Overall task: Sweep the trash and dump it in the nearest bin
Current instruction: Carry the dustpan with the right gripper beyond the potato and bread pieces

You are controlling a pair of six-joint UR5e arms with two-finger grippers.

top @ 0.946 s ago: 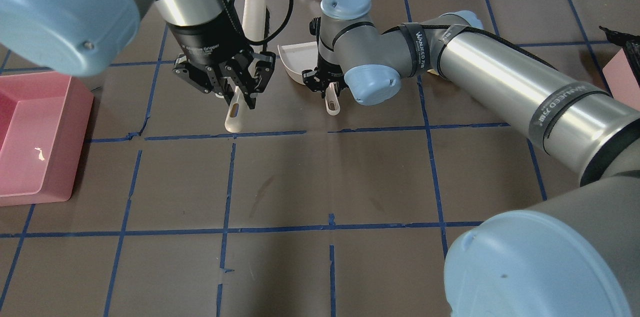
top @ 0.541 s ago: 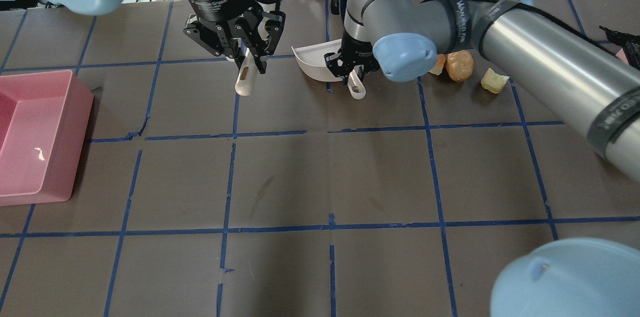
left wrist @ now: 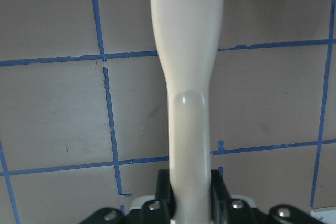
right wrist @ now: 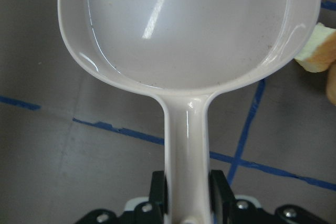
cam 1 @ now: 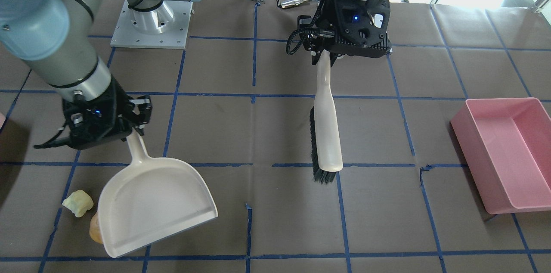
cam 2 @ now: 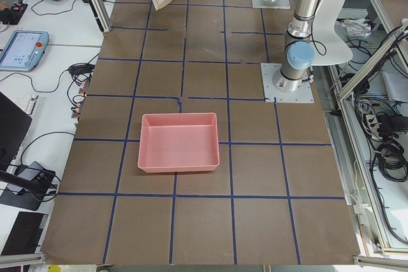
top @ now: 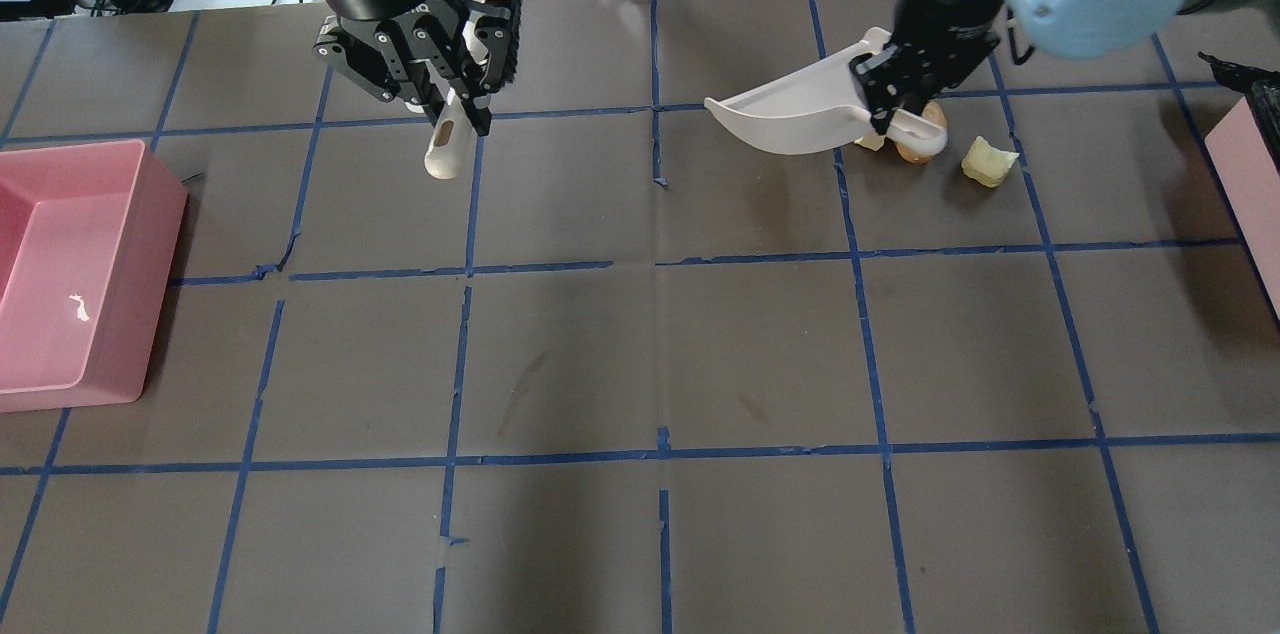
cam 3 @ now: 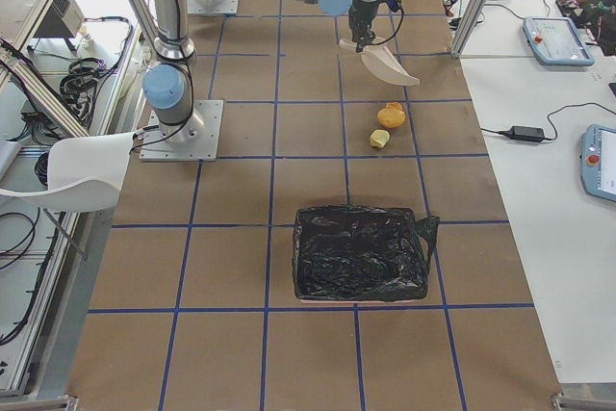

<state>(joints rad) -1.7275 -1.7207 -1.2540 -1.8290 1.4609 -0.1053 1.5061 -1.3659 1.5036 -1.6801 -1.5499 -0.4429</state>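
Tool positioning is going on, not sweeping yet. The right gripper (top: pixel 890 114) is pinching the dustpan (cam 1: pixel 155 206) by its handle, holding the empty pan tilted, apparently raised, over the trash (cam 3: pixel 389 116), which is lying near the bench's far edge toward its right end: an orange lump (top: pixel 908 153) partly under the pan, a pale chunk (top: pixel 988 161) just beside it, a second chunk (right wrist: pixel 315 51) at the pan's rim. The left gripper (top: pixel 460 114) is clamping the brush (cam 1: pixel 327 135) well apart along that edge. The next move, I judge, is calling for the pan's lip settling beside the lumps and the brush crossing over; the black-lined bin (cam 3: pixel 361 252) at the right end is sitting nearest. Only tape lines are showing between the tools; outward strokes are risking the far edge.
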